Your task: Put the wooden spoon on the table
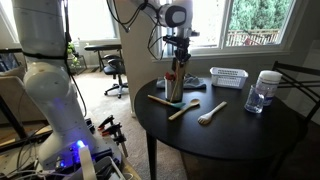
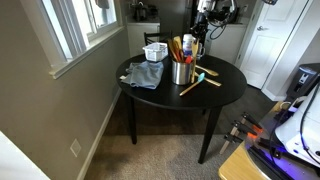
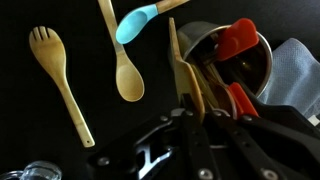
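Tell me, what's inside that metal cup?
Red utensils and wooden handles stand in the cup. Their lower ends and the cup's bottom are covered.

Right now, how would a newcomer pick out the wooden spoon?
On the round black table, a metal cup holds utensils. The wooden spoon is the slim brown one standing in it under the pincer, beside the red spatula; paler ones lie flat outside.
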